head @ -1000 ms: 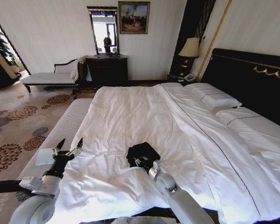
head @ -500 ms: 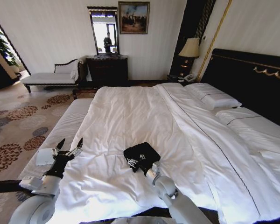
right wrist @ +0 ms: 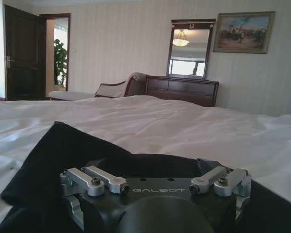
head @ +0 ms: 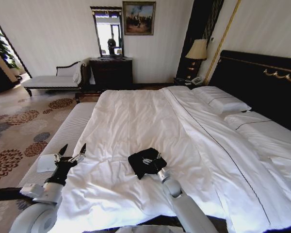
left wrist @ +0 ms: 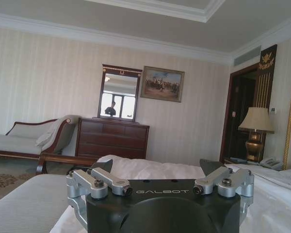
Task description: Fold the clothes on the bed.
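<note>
The right pincer [head: 153, 161], open and gripping nothing, sits on the bunched black clothes [head: 144, 161] near the bed's [head: 136, 111] foot edge, and could drag the duvet [head: 111, 194]; the left pincer [head: 72, 151] hangs spread.

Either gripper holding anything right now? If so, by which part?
Left gripper is open at the bed's left edge, holding nothing. Right gripper is at the near edge of the black top; it is open, not gripping the fabric.

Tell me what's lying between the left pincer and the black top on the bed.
Only rumpled white duvet in the head view: the open left pincer hovers at the bed's edge, the black top farther right under the right pincer.
</note>
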Robot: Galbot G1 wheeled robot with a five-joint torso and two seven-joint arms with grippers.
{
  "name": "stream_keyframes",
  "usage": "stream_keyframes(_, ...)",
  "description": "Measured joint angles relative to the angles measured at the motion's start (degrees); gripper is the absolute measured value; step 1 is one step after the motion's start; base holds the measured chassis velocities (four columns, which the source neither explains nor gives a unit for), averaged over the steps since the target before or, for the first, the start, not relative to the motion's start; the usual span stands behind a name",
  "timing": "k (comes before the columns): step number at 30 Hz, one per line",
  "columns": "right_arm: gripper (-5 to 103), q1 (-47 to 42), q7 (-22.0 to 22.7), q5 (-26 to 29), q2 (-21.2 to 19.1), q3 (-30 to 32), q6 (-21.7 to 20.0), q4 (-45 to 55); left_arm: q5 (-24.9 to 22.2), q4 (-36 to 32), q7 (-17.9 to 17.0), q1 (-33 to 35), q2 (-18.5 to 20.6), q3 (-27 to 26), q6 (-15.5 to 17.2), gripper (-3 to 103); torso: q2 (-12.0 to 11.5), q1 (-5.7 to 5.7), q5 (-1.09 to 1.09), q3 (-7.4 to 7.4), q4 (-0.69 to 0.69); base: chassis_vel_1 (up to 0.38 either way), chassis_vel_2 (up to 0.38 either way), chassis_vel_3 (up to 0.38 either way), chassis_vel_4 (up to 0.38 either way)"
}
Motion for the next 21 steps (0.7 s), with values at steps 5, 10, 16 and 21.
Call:
stream_keyframes(5,100,1.7,0.0,-2.0,2.9,-2.3,1.1,-4.7,0.0,0.0,0.0,0.0,0.0,0.0,0.0,100,0.0,0.0,0.0,0.0,0.0,0.0,0.0,0.0,0.0)
stream_keyframes(10,100,2.5,1.2,-3.2,4.5,-3.7,1.7,-7.7,0.0,0.0,0.0,0.0,0.0,0.0,0.0,100,0.0,0.0,-0.01,0.0,0.0,0.0,0.0,0.0,0.0)
stream_keyframes(16,100,2.5,2.8,-2.9,5.1,-5.8,1.6,-7.2,0.0,0.0,0.0,0.0,0.0,0.0,0.0,100,0.0,0.0,0.0,0.0,0.0,0.0,0.0,0.0,0.0)
stream_keyframes(21,100,0.7,3.5,1.8,2.9,-5.5,0.3,-1.4,0.0,0.0,0.0,0.0,0.0,0.0,0.0,100,0.0,0.0,0.01,0.0,0.0,0.0,0.0,0.0,0.0)
